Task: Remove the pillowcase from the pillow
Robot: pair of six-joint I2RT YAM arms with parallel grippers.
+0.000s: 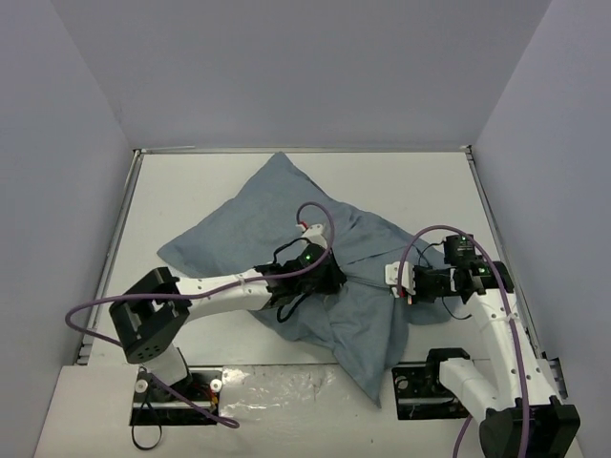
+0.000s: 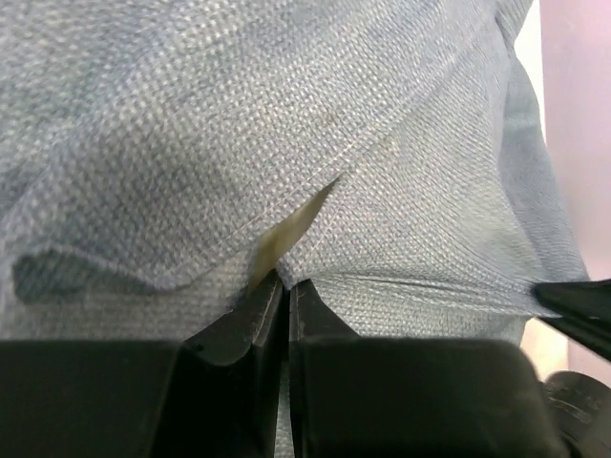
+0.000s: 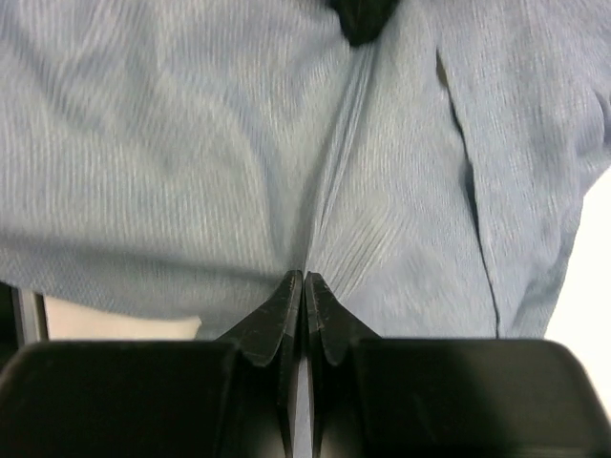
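Note:
The blue-grey pillowcase (image 1: 277, 215) lies rumpled across the middle of the table, plain face up. In the left wrist view a slit in the pillowcase (image 2: 191, 143) shows a sliver of the cream pillow (image 2: 294, 227); the rest of the pillow is hidden inside. My left gripper (image 1: 329, 279) sits on the cloth near its middle, and its jaws (image 2: 287, 284) are shut on the hem right by that slit. My right gripper (image 1: 393, 282) is at the cloth's right side, with its jaws (image 3: 304, 279) shut on a pinched ridge of the pillowcase (image 3: 191, 143).
The white table (image 1: 191, 176) is boxed in by grey walls at the back and both sides. A corner of the cloth hangs over the near edge (image 1: 368, 386) between the arm bases. The left gripper's dark tip (image 3: 361, 17) shows just beyond the right one.

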